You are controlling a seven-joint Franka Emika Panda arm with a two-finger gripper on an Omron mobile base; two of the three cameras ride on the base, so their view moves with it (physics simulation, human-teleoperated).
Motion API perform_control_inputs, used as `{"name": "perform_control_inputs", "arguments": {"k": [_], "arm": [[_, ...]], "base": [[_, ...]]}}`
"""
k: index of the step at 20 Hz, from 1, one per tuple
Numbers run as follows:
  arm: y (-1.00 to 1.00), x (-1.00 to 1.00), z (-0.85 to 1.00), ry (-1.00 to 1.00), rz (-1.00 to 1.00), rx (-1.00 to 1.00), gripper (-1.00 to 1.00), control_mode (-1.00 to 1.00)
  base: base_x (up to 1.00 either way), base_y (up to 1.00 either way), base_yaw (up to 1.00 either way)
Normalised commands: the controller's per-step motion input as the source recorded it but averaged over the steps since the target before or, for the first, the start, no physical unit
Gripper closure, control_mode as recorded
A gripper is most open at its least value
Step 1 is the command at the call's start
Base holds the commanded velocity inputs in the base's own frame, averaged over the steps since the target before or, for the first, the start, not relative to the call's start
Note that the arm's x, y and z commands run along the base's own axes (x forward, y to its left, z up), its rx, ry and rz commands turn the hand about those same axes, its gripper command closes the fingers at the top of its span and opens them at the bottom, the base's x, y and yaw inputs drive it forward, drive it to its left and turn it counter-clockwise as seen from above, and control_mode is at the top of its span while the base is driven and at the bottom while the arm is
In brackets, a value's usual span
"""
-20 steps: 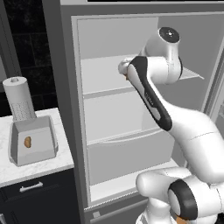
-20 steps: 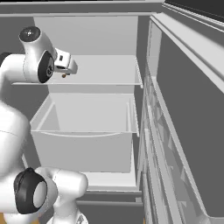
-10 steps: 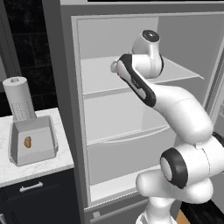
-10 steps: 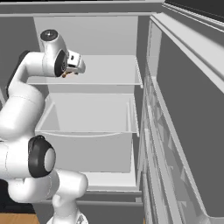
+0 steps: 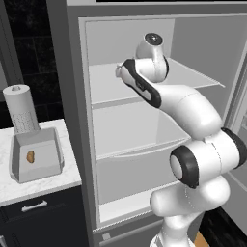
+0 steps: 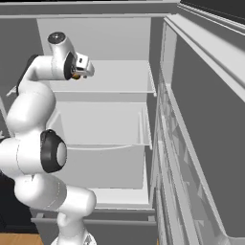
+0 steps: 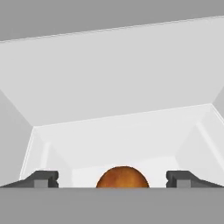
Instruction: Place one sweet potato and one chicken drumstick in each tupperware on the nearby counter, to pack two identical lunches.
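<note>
Two tool (image 7: 112, 179) fingers spread wide (nothing gripped) — sweet potato (image 7: 122, 176) between, shelf walls well apart.

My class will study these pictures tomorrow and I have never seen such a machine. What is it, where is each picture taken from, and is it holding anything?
It is a white robot arm on a wheeled base, reaching into an open fridge. Two pictures come from cameras on the base, behind the arm on either side. The third looks out from the hand itself. There, an orange-brown rounded food item sits between the open jaws of the gripper; whether it is gripped cannot be told. On the marble counter beside the fridge stands a grey appliance.
</note>
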Motion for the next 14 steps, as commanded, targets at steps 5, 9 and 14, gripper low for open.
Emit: {"name": "perform_control_inputs", "arguments": {"k": [5,9,14], "arm": [[0.00,-0.36,-0.81,0.00,-0.08,-0.05,1.00,-1.00],[-0.05,-0.32,-0.51,-0.03,-0.09,-0.02,1.00,-1.00],[-0.24,-0.58,0.13,-0.14,-0.03,0.01,1.00,-1.00]], "base": [[0.00,0.00,0.00],[0.00,0.00,0.00],[0.00,0.00,0.00]]}}
